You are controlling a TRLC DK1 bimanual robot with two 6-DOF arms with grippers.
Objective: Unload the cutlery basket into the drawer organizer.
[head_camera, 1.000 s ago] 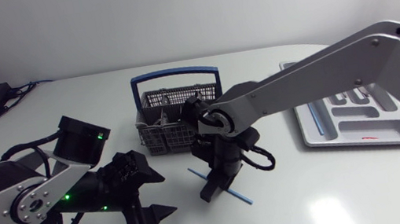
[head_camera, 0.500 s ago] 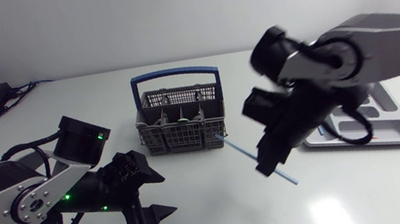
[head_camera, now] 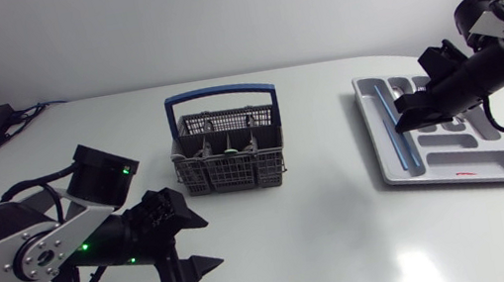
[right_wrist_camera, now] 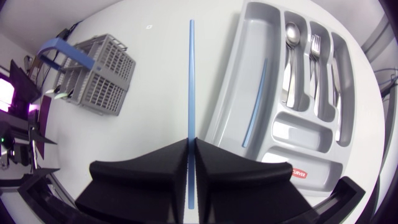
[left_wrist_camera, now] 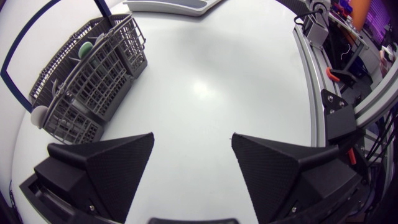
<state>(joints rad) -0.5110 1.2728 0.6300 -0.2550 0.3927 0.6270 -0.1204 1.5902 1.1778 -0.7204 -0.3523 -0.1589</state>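
Between our right fingers (right_wrist_camera: 149, 168), clamped shut, the blue straw (right_wrist_camera: 190, 81) sits beside the organizer (right_wrist_camera: 244, 81); releasing now, we could miss its slot. Our left fingers (left_wrist_camera: 106, 162) gape.

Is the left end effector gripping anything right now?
No, the left end effector is open, with only bare table showing in its gap.

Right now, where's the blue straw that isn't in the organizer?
Right wrist view: the blue straw is gripped in the right hand, pointing ahead between the basket and the organizer.
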